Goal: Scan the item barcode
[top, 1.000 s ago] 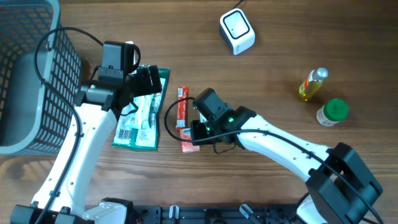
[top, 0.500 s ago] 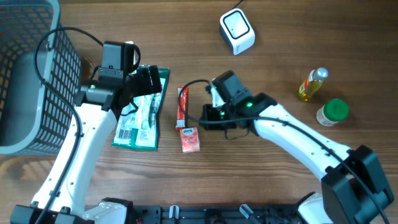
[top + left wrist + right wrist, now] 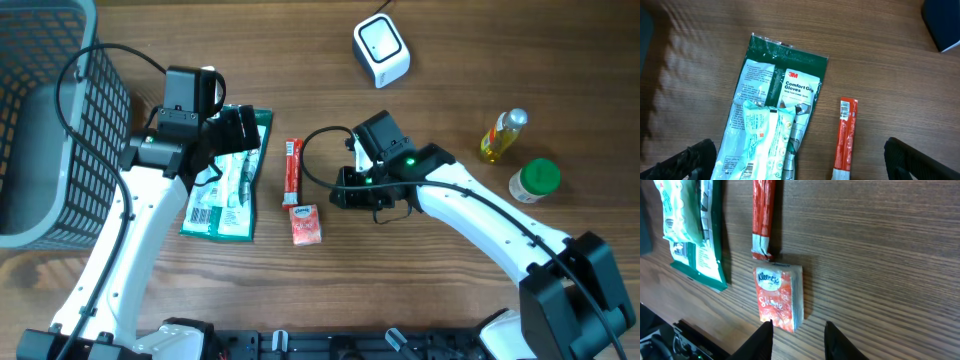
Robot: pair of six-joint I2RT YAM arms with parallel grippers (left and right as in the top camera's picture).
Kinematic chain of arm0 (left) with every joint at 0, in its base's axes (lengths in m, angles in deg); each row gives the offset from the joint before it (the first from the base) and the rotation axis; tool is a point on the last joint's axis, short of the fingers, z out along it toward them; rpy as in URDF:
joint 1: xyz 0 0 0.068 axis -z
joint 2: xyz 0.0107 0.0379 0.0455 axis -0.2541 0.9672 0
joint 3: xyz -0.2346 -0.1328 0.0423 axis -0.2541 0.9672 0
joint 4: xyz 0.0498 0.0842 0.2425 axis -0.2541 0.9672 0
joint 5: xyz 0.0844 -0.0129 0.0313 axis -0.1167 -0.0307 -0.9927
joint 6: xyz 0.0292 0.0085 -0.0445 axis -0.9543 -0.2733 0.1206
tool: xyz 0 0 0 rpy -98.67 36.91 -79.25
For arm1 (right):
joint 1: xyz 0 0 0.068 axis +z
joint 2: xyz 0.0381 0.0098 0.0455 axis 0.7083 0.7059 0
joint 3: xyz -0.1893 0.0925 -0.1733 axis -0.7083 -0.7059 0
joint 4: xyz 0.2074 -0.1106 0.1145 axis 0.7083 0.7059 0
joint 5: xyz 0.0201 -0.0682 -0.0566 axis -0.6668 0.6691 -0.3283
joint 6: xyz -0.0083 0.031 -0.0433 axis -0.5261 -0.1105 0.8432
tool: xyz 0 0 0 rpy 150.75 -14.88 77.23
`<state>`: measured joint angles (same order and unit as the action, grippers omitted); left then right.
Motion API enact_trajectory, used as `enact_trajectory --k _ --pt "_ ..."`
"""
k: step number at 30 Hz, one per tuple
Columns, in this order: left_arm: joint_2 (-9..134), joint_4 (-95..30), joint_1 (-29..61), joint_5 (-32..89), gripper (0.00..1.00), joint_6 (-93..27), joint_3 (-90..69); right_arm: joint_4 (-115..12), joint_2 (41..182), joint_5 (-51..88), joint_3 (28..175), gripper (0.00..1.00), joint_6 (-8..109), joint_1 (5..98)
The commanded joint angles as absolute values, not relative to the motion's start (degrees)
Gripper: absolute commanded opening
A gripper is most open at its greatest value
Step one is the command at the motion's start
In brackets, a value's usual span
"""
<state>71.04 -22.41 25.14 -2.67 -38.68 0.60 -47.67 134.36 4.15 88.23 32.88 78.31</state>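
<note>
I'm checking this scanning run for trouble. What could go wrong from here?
1. The Kleenex pack seems to touch the end of the red stick packet, so the right fingers could drag both.
2. A pale packet lies on the 3M glove pack under the open left fingers; a grasp may lift two barcodes together.

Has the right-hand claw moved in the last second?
Yes. Seen from overhead, the right gripper has drawn back off the tissue pack, shifting away from the red stick and toward the white scanner.
</note>
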Motion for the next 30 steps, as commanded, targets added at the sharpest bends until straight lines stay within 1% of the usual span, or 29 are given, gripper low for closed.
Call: enact_trajectory --k 1,9,14,17,19,20,21,22,23,29,30 --pt "71.1 -22.6 24.7 -2.2 1.0 -38.8 0.4 -46.8 133.4 5.4 89.1 0.35 33.2 78.7" --pt "71.1 -22.6 24.7 -2.2 1.0 -38.8 0.4 -48.7 133.5 5.4 85.4 0.36 34.1 79.4" --pt "71.1 -22.6 24.7 -2.2 1.0 -38.8 0.4 -54.3 133.5 6.6 83.9 0.37 35.2 83.2" --pt "71.1 -22.6 24.7 -2.2 1.0 -38.8 0.4 -56.9 133.5 11.1 83.9 0.41 34.9 85.9" --pt "71.1 -22.5 24.7 -2.2 1.0 -38.8 0.4 -57.8 133.5 15.0 83.9 0.47 34.5 87.4" --pt "71.1 -22.6 24.7 -2.2 1.0 -38.8 0.4 -58.3 133.5 16.6 83.9 0.58 34.6 87.9" --pt "71.1 -22.6 24.7 -2.2 1.0 -38.8 0.4 -58.8 133.5 17.9 83.9 0.73 34.6 88.1" --pt "71.1 -22.6 24.7 -2.2 1.0 -38.8 0.4 -59.3 133.5 18.3 83.9 0.97 34.6 88.1" --pt "71.1 -22.6 24.7 -2.2 1.0 -38.8 0.4 -59.8 133.5 18.2 83.9 1.0 34.7 88.0" --pt "71.1 -22.6 24.7 -2.2 1.0 -38.8 0.4 -63.8 133.5 18.3 83.9 1.0 35.8 87.9" --pt "71.1 -22.6 24.7 -2.2 1.0 -38.8 0.4 -63.7 133.5 18.5 83.9 0.91 35.8 87.9"
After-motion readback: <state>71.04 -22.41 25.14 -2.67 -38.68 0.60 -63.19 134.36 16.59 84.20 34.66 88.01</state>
